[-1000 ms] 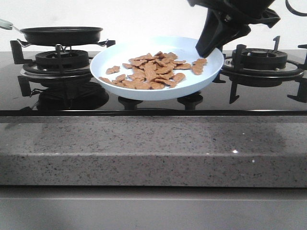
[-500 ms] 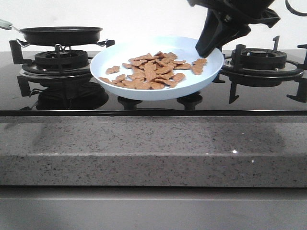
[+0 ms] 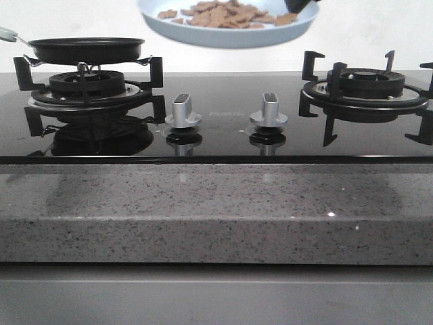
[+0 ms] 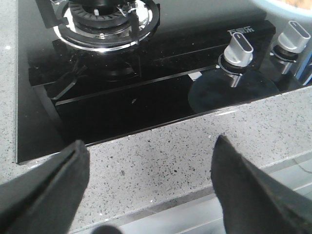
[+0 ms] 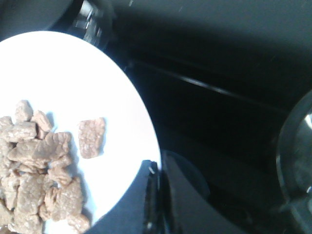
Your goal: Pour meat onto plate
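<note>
The pale blue plate (image 3: 226, 32) hangs high at the top of the front view, above the hob's knobs, nearly level. A loose pile of orange-brown meat strips (image 3: 223, 15) lies on it. My right gripper (image 5: 158, 170) is shut on the plate's rim (image 5: 141, 126); in the front view only a dark tip of it shows at the plate's right edge. The meat (image 5: 39, 180) shows close up in the right wrist view. My left gripper (image 4: 151, 151) is open and empty over the stone counter's front edge.
A black frying pan (image 3: 86, 49) with a light handle sits on the left burner (image 3: 88, 84). Two silver knobs (image 3: 183, 112) stand in the middle of the black glass hob. The right burner grate (image 3: 365, 88) is bare. A speckled counter edge (image 3: 216, 210) runs along the front.
My right gripper has lifted the plate with the meat straight up from just above the knobs to the top of the front view. The knobs now show. The left arm is still.
</note>
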`<action>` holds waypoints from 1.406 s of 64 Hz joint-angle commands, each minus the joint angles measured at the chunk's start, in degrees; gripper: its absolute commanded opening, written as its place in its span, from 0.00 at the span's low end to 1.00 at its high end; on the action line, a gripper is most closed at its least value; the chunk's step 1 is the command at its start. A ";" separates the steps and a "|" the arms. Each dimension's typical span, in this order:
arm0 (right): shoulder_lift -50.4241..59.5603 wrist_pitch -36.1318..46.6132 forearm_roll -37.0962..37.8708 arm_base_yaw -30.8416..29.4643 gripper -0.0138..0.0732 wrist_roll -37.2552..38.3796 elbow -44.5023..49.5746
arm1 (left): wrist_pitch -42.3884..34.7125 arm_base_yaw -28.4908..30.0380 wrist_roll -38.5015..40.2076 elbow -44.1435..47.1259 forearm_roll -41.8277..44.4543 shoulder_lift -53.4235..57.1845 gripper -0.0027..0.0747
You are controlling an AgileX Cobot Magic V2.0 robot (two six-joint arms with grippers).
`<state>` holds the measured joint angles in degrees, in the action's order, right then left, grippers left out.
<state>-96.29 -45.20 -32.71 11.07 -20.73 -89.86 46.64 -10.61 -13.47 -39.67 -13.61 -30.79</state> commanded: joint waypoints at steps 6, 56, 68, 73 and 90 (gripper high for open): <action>-3.72 1.03 -2.82 -0.64 0.08 -0.29 -8.00 | -3.52 -0.54 0.53 -1.41 -0.64 -0.14 0.70; -20.04 0.37 6.06 -0.99 0.16 -0.29 -23.06 | -2.84 -0.54 0.53 -1.41 -0.64 -0.14 0.70; -20.34 0.51 6.06 -0.99 0.50 -0.29 -23.06 | -2.84 -0.54 0.53 -1.41 -0.64 -0.14 0.70; -20.10 0.76 6.06 -0.99 0.60 -0.29 -23.11 | -2.95 -0.54 0.53 -1.41 -0.64 -0.14 0.70; -15.10 -4.33 6.52 -0.99 0.62 -0.23 -23.11 | -3.06 -0.54 0.53 -1.41 -0.64 -0.14 0.70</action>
<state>-117.73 -49.18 -25.54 10.57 -20.73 -110.71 47.22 -10.61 -13.47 -39.67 -13.48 -30.71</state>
